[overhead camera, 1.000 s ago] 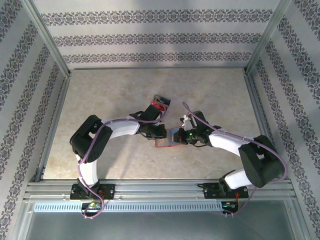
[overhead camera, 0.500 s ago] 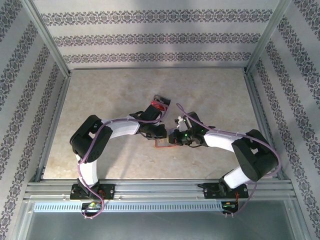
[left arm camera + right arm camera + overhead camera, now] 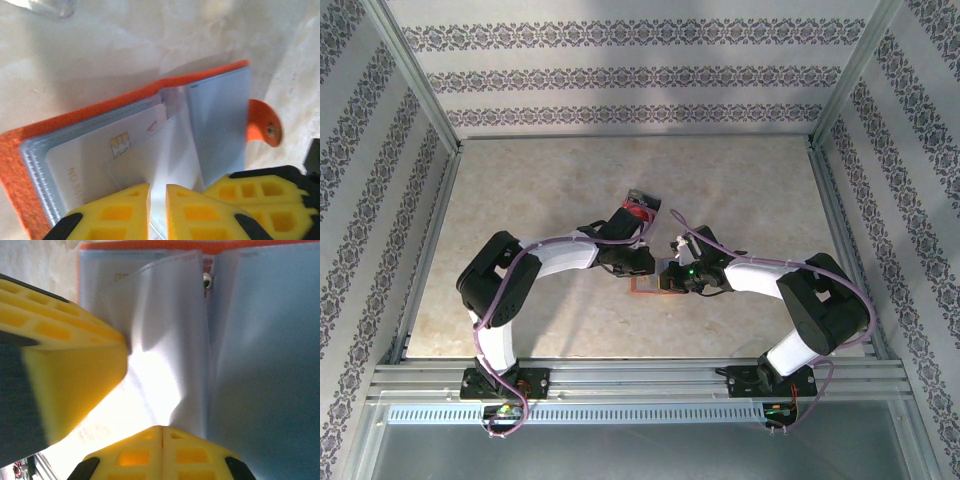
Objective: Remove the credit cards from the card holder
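Card holder [image 3: 642, 290] lying open on the table [image 3: 540, 190], near its middle and between the two wrists, with the orange cover down and the grey-blue pockets [image 3: 220, 130] facing up. A pale card [image 3: 90, 162] with a gold chip sits in the pocket away from the tab (its print is too blurred to read). The snap tab [image 3: 262, 122] juts out past the opposite page.

Left gripper [image 3: 158, 195]: the yellow fingers stand a narrow slit apart at the holder's edge. A clear leaf [image 3: 170, 155] runs down into the slit; whether it is pinched cannot be told.

Right gripper [image 3: 161, 435]: the fingers are closed flush together at the foot of that leaf, just beside the left gripper and over the tab-side page.

A clear box [image 3: 640, 210] with red contents stands behind the left wrist, apart from the holder.
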You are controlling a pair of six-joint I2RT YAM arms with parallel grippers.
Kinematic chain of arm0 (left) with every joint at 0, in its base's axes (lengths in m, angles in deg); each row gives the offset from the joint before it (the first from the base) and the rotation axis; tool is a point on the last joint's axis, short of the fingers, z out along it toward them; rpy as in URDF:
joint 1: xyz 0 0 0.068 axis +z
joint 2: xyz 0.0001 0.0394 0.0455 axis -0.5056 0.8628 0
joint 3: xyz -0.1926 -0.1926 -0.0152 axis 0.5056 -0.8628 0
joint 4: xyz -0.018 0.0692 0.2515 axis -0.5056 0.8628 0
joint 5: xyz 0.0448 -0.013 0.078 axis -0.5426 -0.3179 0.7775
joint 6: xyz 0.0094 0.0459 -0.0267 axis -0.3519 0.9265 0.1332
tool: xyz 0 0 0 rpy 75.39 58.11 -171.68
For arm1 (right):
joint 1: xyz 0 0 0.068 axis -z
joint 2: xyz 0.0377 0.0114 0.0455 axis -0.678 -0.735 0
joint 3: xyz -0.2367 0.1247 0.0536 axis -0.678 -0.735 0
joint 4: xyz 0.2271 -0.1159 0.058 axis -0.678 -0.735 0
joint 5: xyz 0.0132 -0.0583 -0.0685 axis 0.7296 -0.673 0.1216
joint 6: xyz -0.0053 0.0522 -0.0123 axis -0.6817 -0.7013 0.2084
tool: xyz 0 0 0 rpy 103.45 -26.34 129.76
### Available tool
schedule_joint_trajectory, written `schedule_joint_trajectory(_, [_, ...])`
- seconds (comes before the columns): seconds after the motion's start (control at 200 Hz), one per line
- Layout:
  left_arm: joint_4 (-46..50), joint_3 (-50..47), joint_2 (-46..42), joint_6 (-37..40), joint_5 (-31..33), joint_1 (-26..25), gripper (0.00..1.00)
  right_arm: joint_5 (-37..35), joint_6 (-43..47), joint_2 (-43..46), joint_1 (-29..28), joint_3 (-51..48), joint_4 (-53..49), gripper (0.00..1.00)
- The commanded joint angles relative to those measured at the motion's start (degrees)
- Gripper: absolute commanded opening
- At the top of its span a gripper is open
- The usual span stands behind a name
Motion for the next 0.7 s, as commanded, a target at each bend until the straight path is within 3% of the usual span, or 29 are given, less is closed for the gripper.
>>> schedule_joint_trajectory(0.0, [0.23, -0.5, -4.39, -0.01, 0.61, 0.34, 0.18, -1.61, 1.22, 0.08, -0.45, 0.97, -1.64, 0.0])
schedule_joint_trajectory(0.695, [-1.82, -4.79, -1.7, -1.22, -0.46, 1.19, 0.14, -2.85, 1.47, 2.76, 0.95, 0.54, -3.22, 0.0])
